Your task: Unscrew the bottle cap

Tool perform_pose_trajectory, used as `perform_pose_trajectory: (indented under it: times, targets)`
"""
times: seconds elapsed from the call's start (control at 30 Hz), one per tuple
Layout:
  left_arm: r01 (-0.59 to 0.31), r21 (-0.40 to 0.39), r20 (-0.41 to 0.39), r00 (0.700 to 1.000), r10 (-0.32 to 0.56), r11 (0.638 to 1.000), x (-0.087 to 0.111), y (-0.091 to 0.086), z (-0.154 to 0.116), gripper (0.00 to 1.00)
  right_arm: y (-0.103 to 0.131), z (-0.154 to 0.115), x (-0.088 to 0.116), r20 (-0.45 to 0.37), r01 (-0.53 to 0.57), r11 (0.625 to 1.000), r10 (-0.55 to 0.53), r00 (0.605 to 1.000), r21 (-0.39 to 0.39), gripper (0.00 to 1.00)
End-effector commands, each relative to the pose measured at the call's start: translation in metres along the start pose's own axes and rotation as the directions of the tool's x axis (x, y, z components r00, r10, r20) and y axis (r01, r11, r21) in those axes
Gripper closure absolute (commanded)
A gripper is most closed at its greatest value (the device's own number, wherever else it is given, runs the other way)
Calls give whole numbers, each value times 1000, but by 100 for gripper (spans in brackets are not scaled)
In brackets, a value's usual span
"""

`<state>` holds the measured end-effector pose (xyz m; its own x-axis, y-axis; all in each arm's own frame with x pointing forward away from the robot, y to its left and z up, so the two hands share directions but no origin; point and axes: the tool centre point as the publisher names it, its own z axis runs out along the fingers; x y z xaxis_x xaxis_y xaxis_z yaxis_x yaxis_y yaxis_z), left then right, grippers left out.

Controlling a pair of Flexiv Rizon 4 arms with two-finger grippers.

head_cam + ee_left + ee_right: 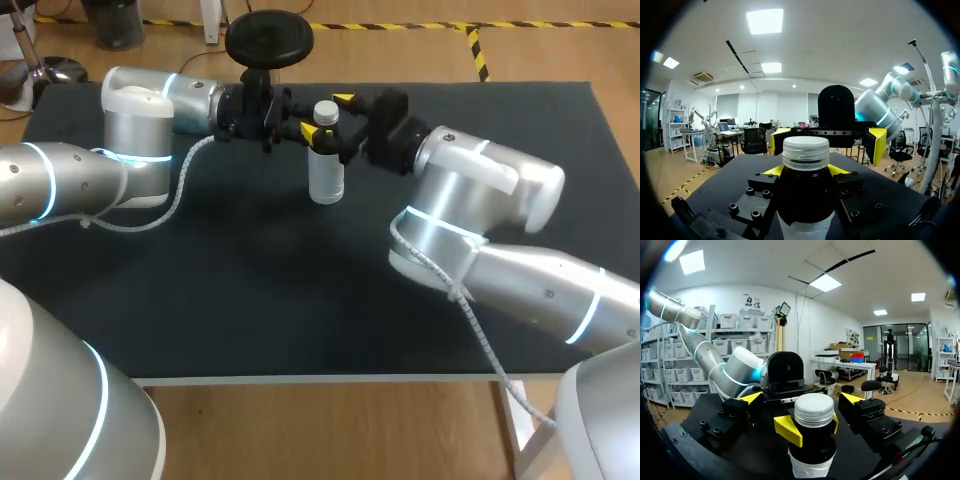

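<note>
A clear bottle (326, 172) with a white ribbed cap (325, 110) stands upright at the table's far middle. My left gripper (312, 134) comes in from the left and is shut on the bottle's dark neck just under the cap; in the left wrist view its yellow fingertips (773, 170) press the neck (806, 197) from both sides. My right gripper (340, 122) faces it from the right and stands open. In the right wrist view its fingertips (751, 398) straddle the cap (813, 410), well clear of it on each side.
A black round stool (268, 38) stands just beyond the table's far edge, behind the left gripper. The dark table mat (250, 290) stretches bare toward the front edge. Both arms' elbows hang over the table's left and right sides.
</note>
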<state>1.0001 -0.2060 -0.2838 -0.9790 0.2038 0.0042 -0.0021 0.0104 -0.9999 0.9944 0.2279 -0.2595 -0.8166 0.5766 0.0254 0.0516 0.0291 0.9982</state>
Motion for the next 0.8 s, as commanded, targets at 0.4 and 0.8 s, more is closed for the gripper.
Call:
perform_pose_trajectory:
  times: [0.4, 0.8]
  targets:
    - [0, 1, -4, 1000, 0, 1000, -1, 0, 0, 100, 0, -3, 21, 25, -11, 1000, 11, 1000, -17, 0]
    - [0, 1, -4, 1000, 0, 1000, -1, 0, 0, 100, 3, -3, 13, 27, -16, 1000, 16, 1000, -13, 50]
